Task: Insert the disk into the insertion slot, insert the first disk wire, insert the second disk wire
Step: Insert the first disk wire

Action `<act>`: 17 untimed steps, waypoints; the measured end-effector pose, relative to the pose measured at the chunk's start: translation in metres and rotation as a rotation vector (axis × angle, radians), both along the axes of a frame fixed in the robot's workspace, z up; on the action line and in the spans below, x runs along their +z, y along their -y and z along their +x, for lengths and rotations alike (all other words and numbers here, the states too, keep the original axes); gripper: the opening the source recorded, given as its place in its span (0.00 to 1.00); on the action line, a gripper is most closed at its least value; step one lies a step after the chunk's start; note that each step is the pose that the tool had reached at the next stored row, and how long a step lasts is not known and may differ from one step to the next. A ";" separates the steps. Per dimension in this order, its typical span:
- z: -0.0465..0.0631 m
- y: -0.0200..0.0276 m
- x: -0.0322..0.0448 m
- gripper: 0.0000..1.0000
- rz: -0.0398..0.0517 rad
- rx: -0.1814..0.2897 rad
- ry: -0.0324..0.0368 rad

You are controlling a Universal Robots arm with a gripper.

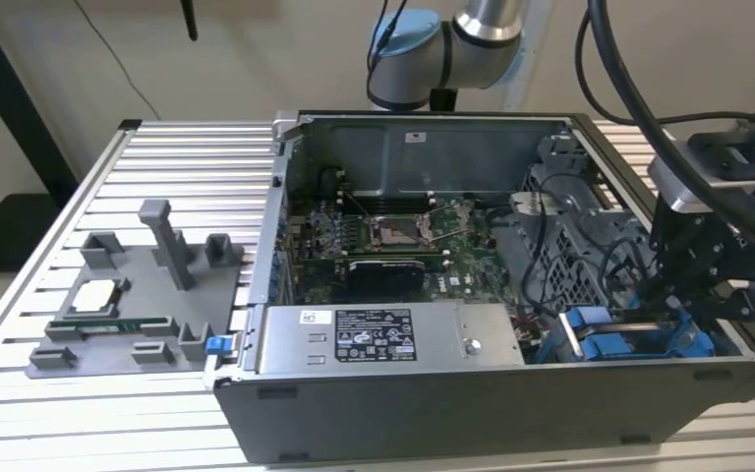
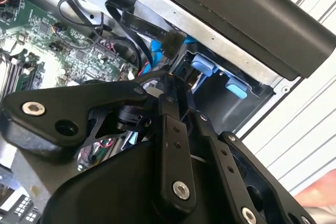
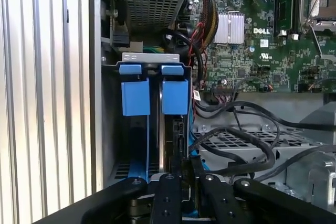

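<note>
The insertion slot (image 3: 149,56) is a grey metal bay with two blue tabs (image 3: 135,98) at the case's front corner, on the exterior view's right (image 1: 613,344). The disk (image 3: 176,129) sits edge-on in the bay behind one blue tab, its dark connector end facing my gripper. My gripper (image 3: 184,170) hangs right over that end, fingers drawn together on a black disk wire (image 3: 231,170) that loops in from the drive cage side. In the second wrist view the gripper (image 2: 168,85) closes just short of the blue fittings (image 2: 203,67). A second black plug (image 2: 174,40) hangs loose beside it.
The open computer case (image 1: 483,413) lies on a slatted metal table (image 1: 168,147). Inside are the motherboard (image 1: 391,236), a labelled power-supply box (image 1: 377,339) and a perforated cage (image 3: 247,140) with tangled cables. A grey fixture (image 1: 142,295) with parts sits on the exterior view's left.
</note>
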State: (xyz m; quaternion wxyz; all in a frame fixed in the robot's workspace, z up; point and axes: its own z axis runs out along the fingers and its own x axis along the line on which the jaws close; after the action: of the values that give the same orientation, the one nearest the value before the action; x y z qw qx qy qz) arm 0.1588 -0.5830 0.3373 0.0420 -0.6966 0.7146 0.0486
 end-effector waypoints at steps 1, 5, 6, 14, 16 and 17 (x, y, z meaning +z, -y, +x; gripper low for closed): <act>0.000 0.0000 -0.0003 0.00 0.0009 -0.002 -0.0001; 0.000 0.0000 -0.0017 0.00 0.0045 -0.013 0.0000; 0.000 0.0000 -0.0025 0.00 0.0055 -0.016 -0.0001; 0.000 0.0000 -0.0064 1.00 0.0068 -0.023 0.0000; 0.000 0.0000 -0.0049 1.00 0.0057 -0.023 0.0000; 0.000 -0.0001 -0.0035 1.00 0.0062 -0.023 -0.0001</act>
State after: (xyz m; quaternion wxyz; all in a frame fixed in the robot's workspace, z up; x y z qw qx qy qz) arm 0.1591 -0.5830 0.3338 0.0447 -0.6880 0.7226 0.0503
